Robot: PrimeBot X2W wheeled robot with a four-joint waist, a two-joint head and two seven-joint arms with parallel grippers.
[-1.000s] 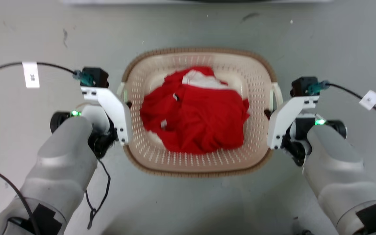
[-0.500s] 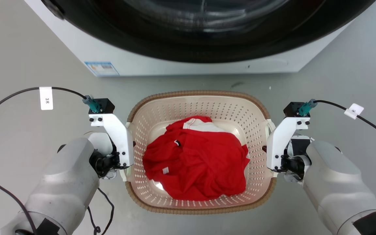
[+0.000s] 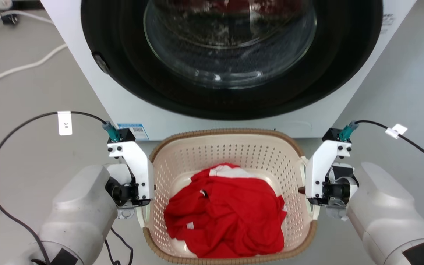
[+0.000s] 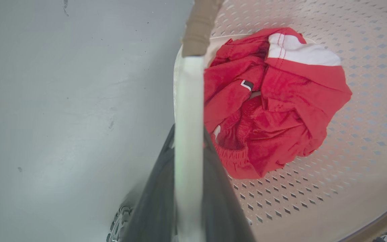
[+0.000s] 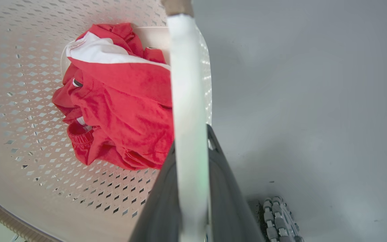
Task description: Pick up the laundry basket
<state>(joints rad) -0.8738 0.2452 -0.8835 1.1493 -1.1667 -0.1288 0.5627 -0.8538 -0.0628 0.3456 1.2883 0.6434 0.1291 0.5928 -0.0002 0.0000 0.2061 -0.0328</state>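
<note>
The laundry basket is cream with perforated walls and a brown woven-look rim. It hangs between my two arms in front of the washing machine and holds a crumpled red garment. My left gripper is shut on the white left handle, which runs between its dark fingers. On the other side, my right gripper is shut on the white right handle, with a dark finger on each side of it.
A white front-loading washing machine with a round dark glass door stands just behind the basket. White cables lie on the grey floor at the far left. Black cables run from both wrists. A wheel shows below.
The head camera has swung upward, bringing the washing machine into the picture and moving the basket toward the bottom edge. Both grippers have stayed at the basket's side handles.
</note>
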